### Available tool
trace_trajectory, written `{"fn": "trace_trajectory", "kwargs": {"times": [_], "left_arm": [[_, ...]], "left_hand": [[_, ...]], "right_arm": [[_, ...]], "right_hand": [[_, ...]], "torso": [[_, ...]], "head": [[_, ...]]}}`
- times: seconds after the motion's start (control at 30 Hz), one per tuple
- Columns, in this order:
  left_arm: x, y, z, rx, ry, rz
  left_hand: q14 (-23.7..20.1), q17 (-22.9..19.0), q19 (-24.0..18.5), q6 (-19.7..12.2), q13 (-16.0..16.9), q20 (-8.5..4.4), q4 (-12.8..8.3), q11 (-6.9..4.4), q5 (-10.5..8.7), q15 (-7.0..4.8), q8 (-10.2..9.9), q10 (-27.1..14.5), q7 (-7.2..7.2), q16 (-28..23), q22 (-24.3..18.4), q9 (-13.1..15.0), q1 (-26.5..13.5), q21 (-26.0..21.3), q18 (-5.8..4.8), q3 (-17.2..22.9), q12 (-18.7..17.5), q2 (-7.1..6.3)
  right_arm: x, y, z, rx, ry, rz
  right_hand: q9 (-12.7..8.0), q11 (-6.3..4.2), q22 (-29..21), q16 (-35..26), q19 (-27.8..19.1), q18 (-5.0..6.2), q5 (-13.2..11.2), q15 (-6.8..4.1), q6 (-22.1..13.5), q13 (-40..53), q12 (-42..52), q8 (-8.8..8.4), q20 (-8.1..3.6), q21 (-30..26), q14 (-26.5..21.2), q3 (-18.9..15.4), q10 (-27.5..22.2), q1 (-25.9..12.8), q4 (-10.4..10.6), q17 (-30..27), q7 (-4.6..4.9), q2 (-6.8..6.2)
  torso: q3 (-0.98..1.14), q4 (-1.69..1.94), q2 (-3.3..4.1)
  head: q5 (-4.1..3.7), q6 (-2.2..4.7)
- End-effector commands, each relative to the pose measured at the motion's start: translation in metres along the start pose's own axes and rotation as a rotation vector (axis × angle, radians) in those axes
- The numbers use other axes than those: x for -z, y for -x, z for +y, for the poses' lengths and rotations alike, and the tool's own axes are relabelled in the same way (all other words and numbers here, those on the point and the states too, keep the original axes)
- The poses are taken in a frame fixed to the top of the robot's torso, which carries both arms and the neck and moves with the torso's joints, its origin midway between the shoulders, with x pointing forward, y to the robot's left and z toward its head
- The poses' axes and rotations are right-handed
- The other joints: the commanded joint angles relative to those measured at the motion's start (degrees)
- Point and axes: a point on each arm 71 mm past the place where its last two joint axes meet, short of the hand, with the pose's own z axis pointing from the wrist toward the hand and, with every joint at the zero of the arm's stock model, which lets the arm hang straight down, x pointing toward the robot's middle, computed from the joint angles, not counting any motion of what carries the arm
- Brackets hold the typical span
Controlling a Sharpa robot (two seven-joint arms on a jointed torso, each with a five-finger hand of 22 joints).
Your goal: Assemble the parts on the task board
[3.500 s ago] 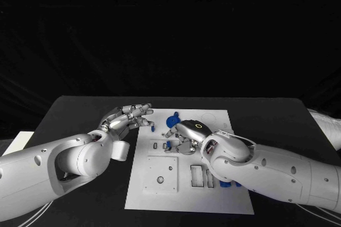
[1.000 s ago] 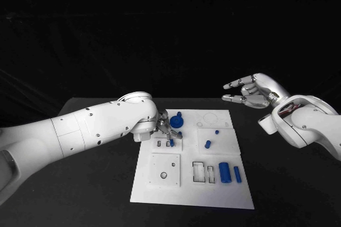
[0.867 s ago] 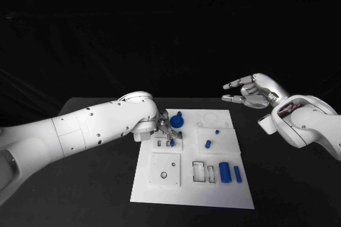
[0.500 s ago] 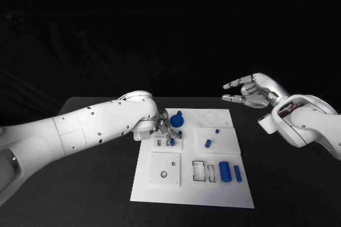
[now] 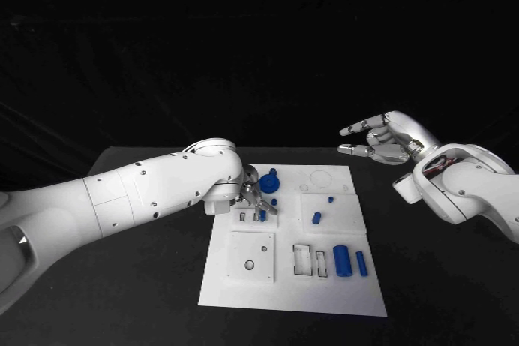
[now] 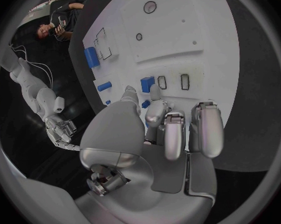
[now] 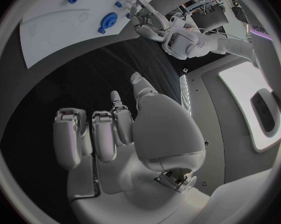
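Over the task board [image 5: 325, 301] we lowered our left hand [image 5: 251, 203], fingertips pinching a small blue part [image 5: 262, 215], right hand [image 5: 381, 142] raised aside, loosely spread, empty.

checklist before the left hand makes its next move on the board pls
1. Right robot hand clear of the flat white task board: ok, raised beside it, holding nothing.
2. Left robot hand at the small blue block: ok, its fingertips flank the block, next to the two rectangular slots.
3. Firm hold on the block: cannot tell.
4. Block seated in the board: cannot tell.
5. Large blue cylinder and slim blue bar out of the way: ok, lying at the board's near right.
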Motion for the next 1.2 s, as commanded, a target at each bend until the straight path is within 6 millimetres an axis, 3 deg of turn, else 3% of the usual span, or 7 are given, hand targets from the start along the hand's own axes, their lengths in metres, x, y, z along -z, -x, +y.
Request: {"fn": "trace_trajectory", "kwargs": {"times": [0.03, 0.53, 0.67, 0.93, 1.03, 1.07, 1.2], "left_arm": [[0.0006, -0.0024, 0.0072, -0.024, 0.134, 0.024], [0.0001, -0.0039, 0.0047, -0.034, 0.131, 0.033], [0.0001, -0.0037, 0.0044, -0.03, 0.13, 0.028], [0.0002, -0.0035, 0.0039, -0.023, 0.125, 0.022], [0.0002, -0.0033, 0.0037, -0.015, 0.12, 0.019], [0.0002, -0.0032, 0.0037, -0.012, 0.118, 0.018], [0.0003, -0.0027, 0.0034, -0.003, 0.108, 0.01]], "left_hand": [[6.04, 15.09, 1.24, -0.4, 0.09, -0.36, -0.01, -0.08, 0.3, -0.55, 0.29, 0.28, 0.04, 0.18, 0.03, 0.15, 0.69, 0.26, -0.51, 0.49, 0.31, -0.04], [6.04, 15.09, 1.21, -0.84, 0.19, -0.38, 0.09, -0.11, 0.5, -0.57, 0.66, 0.29, 0.02, 0.18, 0.25, 1.11, 2.4, 0.35, -0.53, 3.16, 0.29, -0.26], [6.04, 15.09, 1.19, -1.06, 0.26, -0.42, -0.09, -0.17, 0.58, -0.63, 0.67, 0.3, -0.07, 0.18, 0.3, 1.45, 3.8, 0.36, -0.53, 5.35, 0.28, 0.48], [6.04, 15.09, 1.14, -1.89, 0.21, -0.79, -2.14, -0.67, 0.71, -1.07, 0.22, 0.06, -0.59, 0.18, 0.42, 1.94, 10.4, 0.37, -0.52, 12.35, -0.07, 1.88], [6.04, 15.09, 1.09, -2.45, 0.1, -1.01, -3.23, -0.77, 0.99, -1.23, -0.26, -0.17, -0.62, 0.18, 0.36, 2.01, 13.26, 0.29, -0.5, 17.11, -0.42, 1.9], [6.04, 15.09, 1.08, -2.6, 0.06, -1.03, -3.43, -0.77, 1.21, -1.22, -0.36, -0.23, -0.56, 0.18, 0.36, 2.07, 13.78, 0.28, -0.5, 18.68, -0.54, 1.6], [6.04, 15.09, 1.01, -3.04, -0.09, -0.85, -3.55, -0.63, 1.58, -0.88, -0.18, -0.12, -0.15, 0.18, 0.31, 2.92, 13.8, 0.15, -0.48, 29.22, -0.94, -1.63]], "right_arm": [[-0.0004, -0.0019, 0.0, 0.012, 0.002, 0.017], [-0.0014, -0.0036, -0.0006, 0.012, -0.001, 0.024], [-0.0016, -0.004, -0.0007, 0.012, -0.001, 0.025], [-0.0019, -0.0044, -0.0009, 0.012, -0.001, 0.026], [-0.0019, -0.0044, -0.0011, 0.012, -0.002, 0.027], [-0.0019, -0.0044, -0.0012, 0.012, -0.003, 0.027], [-0.002, -0.0045, -0.0017, 0.012, -0.005, 0.029]], "right_hand": [[0.06, -0.08, 2.7, -0.3, 0.5, 0.54, 0.33, 0.3, 0.17, 7.53, 0.02, 0.06, 0.27, -0.36, 4.38, -0.37, 0.12, 0.18, 0.06, 7.99, -0.11, 0.48], [0.06, -0.08, 2.7, -0.3, 0.5, 0.54, 0.33, 0.3, 0.17, 7.53, 0.02, 0.06, 0.27, -0.36, 4.38, -0.37, 0.12, 0.18, 0.06, 7.99, -0.11, 0.48], [0.06, -0.08, 2.7, -0.3, 0.5, 0.54, 0.33, 0.3, 0.17, 7.53, 0.02, 0.06, 0.27, -0.36, 4.38, -0.37, 0.12, 0.18, 0.06, 7.99, -0.11, 0.48], [0.06, -0.08, 2.7, -0.3, 0.5, 0.54, 0.33, 0.3, 0.17, 7.53, 0.02, 0.06, 0.27, -0.36, 4.38, -0.37, 0.12, 0.18, 0.06, 7.99, -0.11, 0.48], [0.06, -0.08, 2.7, -0.3, 0.5, 0.54, 0.33, 0.3, 0.17, 7.53, 0.02, 0.06, 0.27, -0.36, 4.38, -0.37, 0.12, 0.18, 0.06, 7.99, -0.11, 0.48], [0.06, -0.08, 2.7, -0.3, 0.5, 0.54, 0.33, 0.3, 0.17, 7.53, 0.02, 0.06, 0.27, -0.36, 4.38, -0.37, 0.12, 0.18, 0.06, 7.99, -0.11, 0.48], [0.06, -0.08, 2.7, -0.3, 0.5, 0.54, 0.33, 0.3, 0.17, 7.53, 0.02, 0.06, 0.27, -0.36, 4.38, -0.37, 0.12, 0.18, 0.06, 7.99, -0.11, 0.48]], "torso": [[0.01, 0.03, 0.01], [0.0, 0.01, 0.02], [0.0, 0.04, 0.04], [0.0, 0.02, 0.05], [0.0, 0.01, 0.06], [-0.01, 0.0, 0.06], [0.01, 0.0, 0.02]], "head": [[0.04, -0.08], [0.14, -0.25], [0.13, -0.26], [0.11, -0.41], [0.11, -0.46], [0.1, -0.48], [0.13, -0.53]]}}
